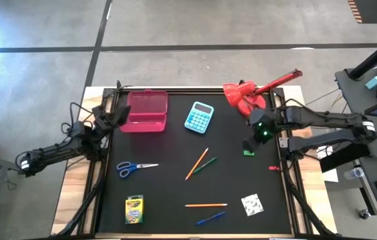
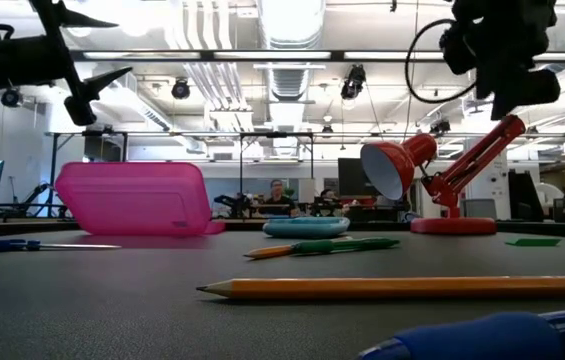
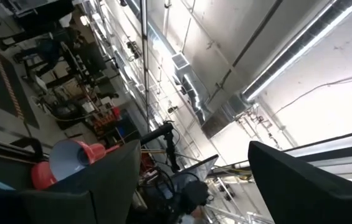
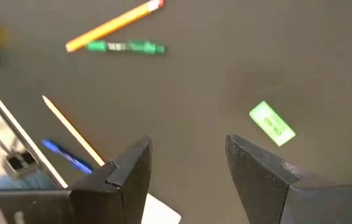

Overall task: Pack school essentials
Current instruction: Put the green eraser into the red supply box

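Note:
On the black mat lie blue-handled scissors (image 1: 135,168), an orange pencil (image 1: 195,165) beside a green pen (image 1: 205,163), another orange pencil (image 1: 206,205), a blue pen (image 1: 210,217), a crayon box (image 1: 134,209), a white patterned square (image 1: 252,204), a small green bit (image 1: 248,153) and a pink bit (image 1: 273,168). My right gripper (image 1: 250,143) hangs open above the mat's right side, slanting down just far of the green bit (image 4: 272,123). My left gripper (image 1: 113,118) stands open at the mat's far left, raised and tilted upward beside the pink case (image 1: 147,111).
A turquoise calculator (image 1: 199,117) lies at the far middle of the mat. A red desk lamp (image 1: 251,93) stands at the far right, close behind my right gripper. The wooden table edge (image 1: 75,193) frames the mat. People sit far off in the room behind.

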